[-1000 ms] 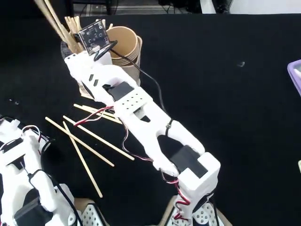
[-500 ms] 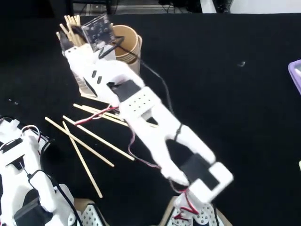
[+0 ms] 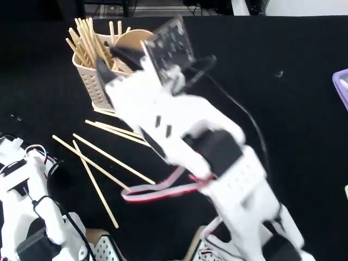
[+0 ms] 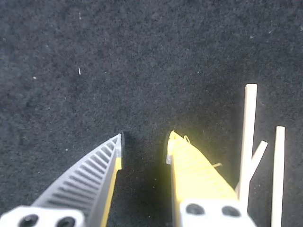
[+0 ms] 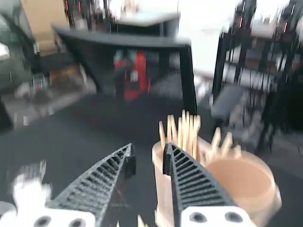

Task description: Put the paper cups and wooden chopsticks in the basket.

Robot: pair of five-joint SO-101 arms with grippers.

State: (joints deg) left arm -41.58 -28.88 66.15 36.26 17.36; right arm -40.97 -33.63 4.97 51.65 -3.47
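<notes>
Chopsticks [image 4: 248, 132] lie loose on table [image 4: 94, 56], ends just beside L gripper [image 4: 144, 142], long axis roughly along its fingers; it's released, empty. R gripper [image 5: 147, 158], also released, hangs by basket [image 3: 89, 81]. L arm nearer.

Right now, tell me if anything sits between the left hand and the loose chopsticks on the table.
Nothing visible does. The left hand is open over the black cloth, and the loose chopsticks lie just beside it with only bare cloth between.
</notes>
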